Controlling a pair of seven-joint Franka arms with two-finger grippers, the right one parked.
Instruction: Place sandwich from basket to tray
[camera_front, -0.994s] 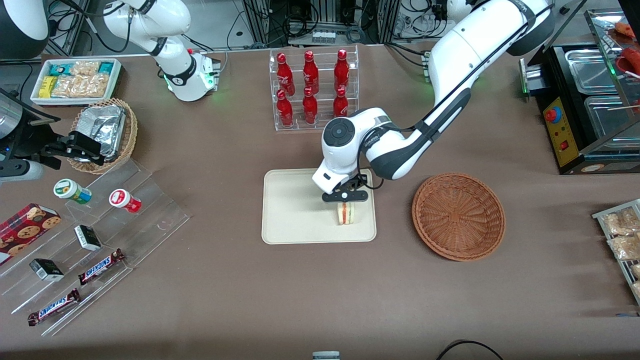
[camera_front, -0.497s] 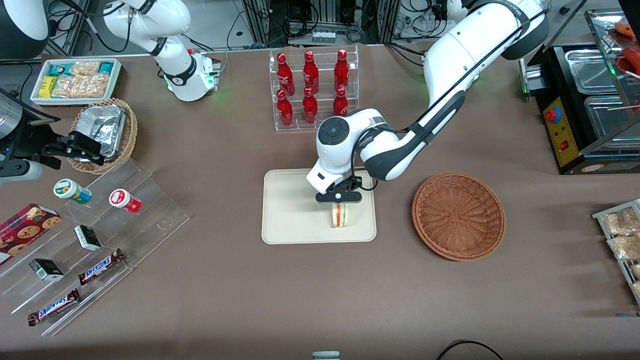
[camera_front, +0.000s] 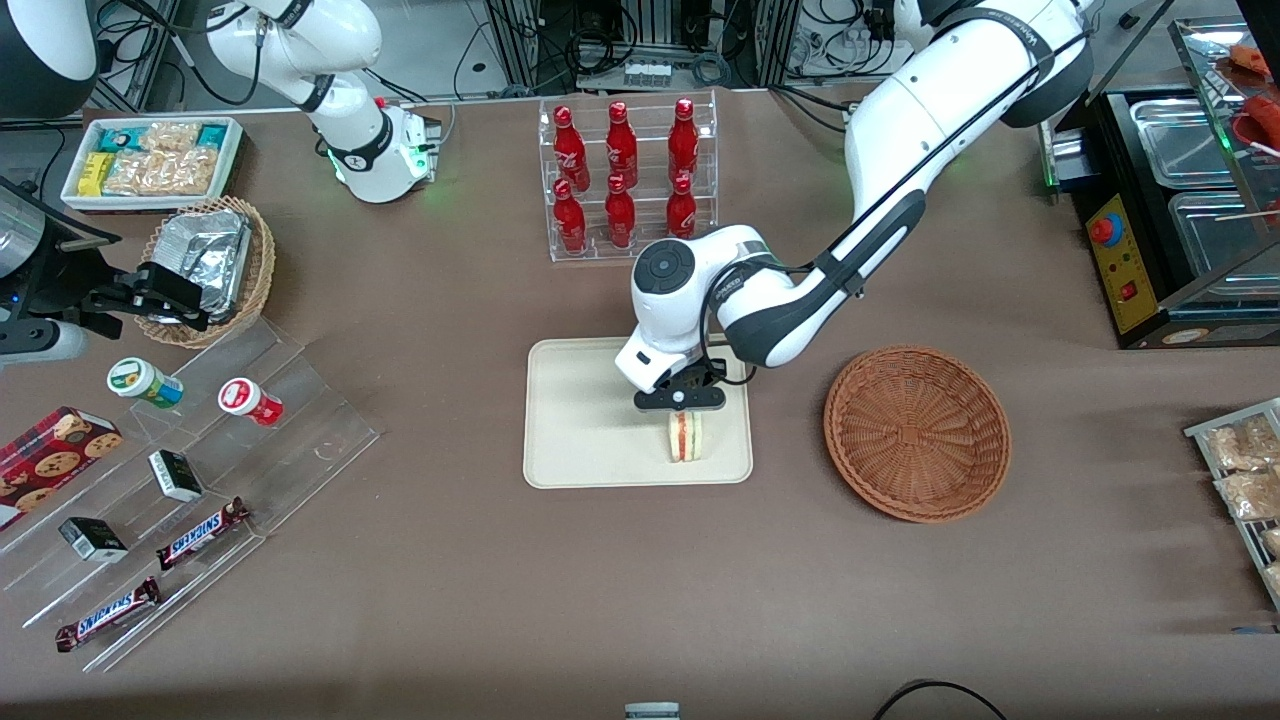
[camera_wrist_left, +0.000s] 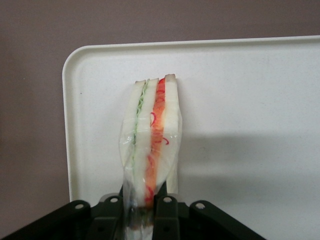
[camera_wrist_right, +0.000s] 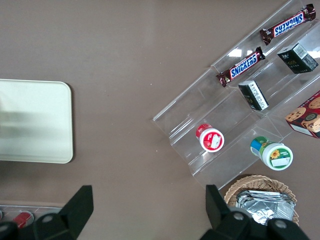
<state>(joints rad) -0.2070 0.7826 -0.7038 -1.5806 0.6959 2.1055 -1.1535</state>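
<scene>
The sandwich (camera_front: 685, 437), a pale bread wedge with red and green filling, stands on its edge in the tray (camera_front: 580, 420), in the part toward the working arm's end. My left gripper (camera_front: 680, 402) is right above it and shut on its upper end. In the left wrist view the fingers (camera_wrist_left: 167, 192) pinch the wrapped sandwich (camera_wrist_left: 152, 135) from both sides over the cream tray (camera_wrist_left: 250, 100). The reddish-brown basket (camera_front: 917, 433) lies beside the tray toward the working arm's end, with nothing in it.
A clear rack of red bottles (camera_front: 625, 180) stands farther from the camera than the tray. Toward the parked arm's end are a tan basket with foil (camera_front: 210, 265), a white snack bin (camera_front: 150, 160) and acrylic steps with snacks (camera_front: 190, 480).
My gripper with the sandwich has shifted a little toward the parked arm's end of the tray.
</scene>
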